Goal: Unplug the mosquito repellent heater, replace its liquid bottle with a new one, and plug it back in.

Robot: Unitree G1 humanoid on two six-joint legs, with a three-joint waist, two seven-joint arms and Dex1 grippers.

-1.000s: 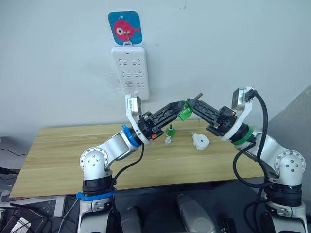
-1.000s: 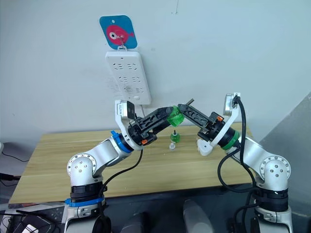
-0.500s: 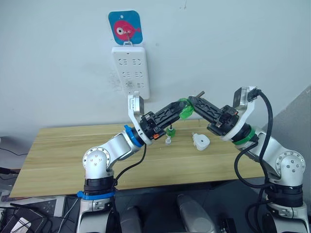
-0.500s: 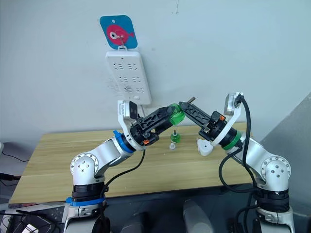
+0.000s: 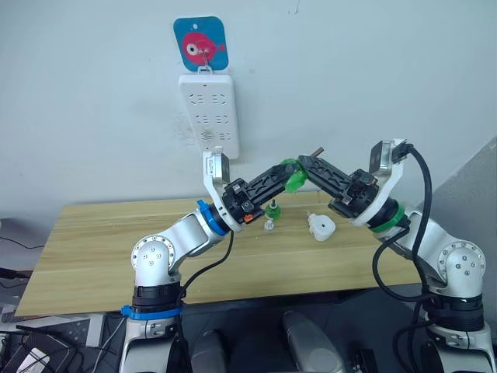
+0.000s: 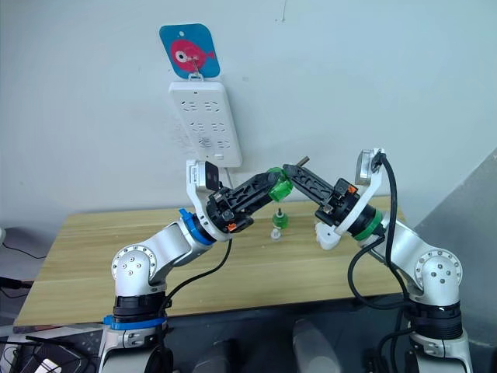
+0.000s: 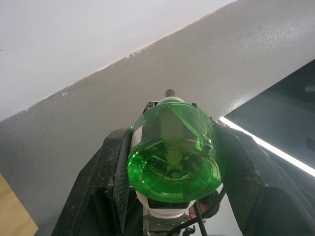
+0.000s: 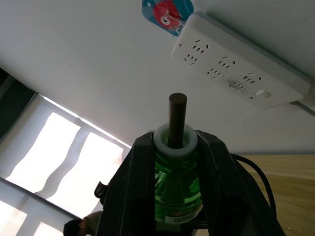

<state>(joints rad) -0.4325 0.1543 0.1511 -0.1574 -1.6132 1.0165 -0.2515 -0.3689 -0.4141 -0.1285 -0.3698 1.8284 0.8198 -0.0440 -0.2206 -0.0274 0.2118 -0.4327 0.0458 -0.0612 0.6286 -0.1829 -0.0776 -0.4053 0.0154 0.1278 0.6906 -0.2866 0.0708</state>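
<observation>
Wooden table [image 5: 116,249] against a white wall holds the mosquito repellent heater [image 5: 320,226], small, white and rounded, unplugged. Above it, left gripper [image 5: 289,177] and right gripper [image 5: 305,166] both clamp one green liquid bottle [image 7: 172,152] with a dark wick. Left of the heater stand a second green bottle [image 5: 272,210] and small clear piece [image 5: 268,225]; the white power strip [image 5: 208,113] hangs on the wall above.

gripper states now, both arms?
Left gripper: shut on the green bottle, gripping its base.
Right gripper: shut on the same bottle's neck, below the wick.
</observation>
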